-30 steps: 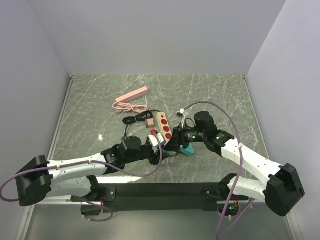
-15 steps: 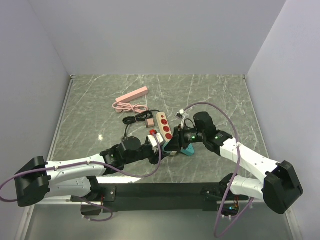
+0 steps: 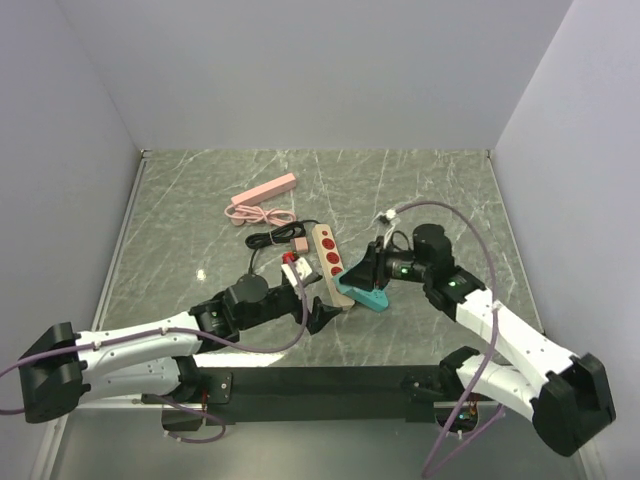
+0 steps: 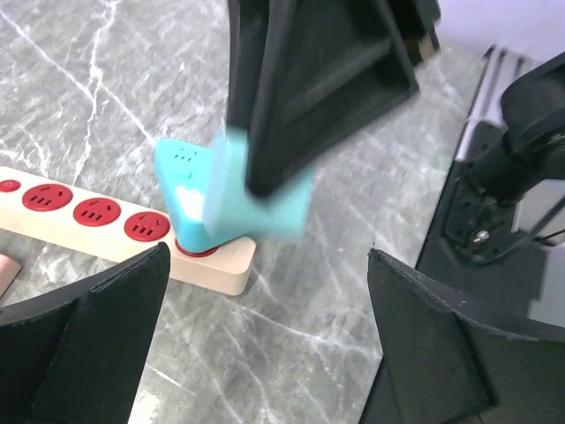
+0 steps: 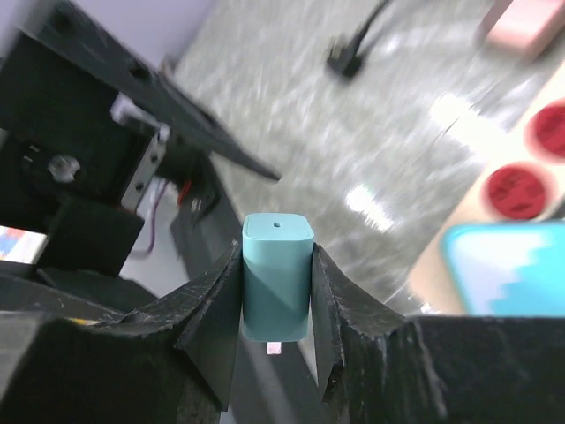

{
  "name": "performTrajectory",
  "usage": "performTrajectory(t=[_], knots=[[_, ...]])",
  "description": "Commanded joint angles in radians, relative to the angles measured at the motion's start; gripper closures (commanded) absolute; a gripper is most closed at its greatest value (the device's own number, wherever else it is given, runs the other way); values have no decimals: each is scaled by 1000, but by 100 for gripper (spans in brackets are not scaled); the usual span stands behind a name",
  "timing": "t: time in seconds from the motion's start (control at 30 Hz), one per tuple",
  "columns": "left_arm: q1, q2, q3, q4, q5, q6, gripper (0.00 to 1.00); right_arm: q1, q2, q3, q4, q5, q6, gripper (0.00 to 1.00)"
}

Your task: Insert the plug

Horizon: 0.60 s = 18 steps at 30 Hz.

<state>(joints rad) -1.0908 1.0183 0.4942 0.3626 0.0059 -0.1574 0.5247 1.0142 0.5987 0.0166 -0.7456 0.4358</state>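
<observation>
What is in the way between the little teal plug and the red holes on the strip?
The right fingers clamp the plug. A second teal block sits on the end socket of the strip, so that hole is taken. The three other red sockets look bare, with nothing visible over them.

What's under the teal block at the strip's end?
A red socket, only its rim showing beneath the teal block on the power strip. Prongs and seating are covered.

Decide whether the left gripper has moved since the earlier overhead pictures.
Yes. The left gripper has risen a little beside the power strip, jaws now open.
</observation>
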Motion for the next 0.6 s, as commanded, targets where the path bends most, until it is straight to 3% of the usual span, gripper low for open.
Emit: performTrajectory(t=[0.0, 0.2, 0.57], knots=[[26, -55, -17, 73, 68, -59, 1, -57, -91, 9, 88, 46, 14, 100], [84, -132, -32, 212, 281, -163, 1, -65, -212, -66, 285, 37, 59, 100], [89, -32, 30, 389, 310, -407, 1, -26, -388, -215, 667, 8, 155, 100]])
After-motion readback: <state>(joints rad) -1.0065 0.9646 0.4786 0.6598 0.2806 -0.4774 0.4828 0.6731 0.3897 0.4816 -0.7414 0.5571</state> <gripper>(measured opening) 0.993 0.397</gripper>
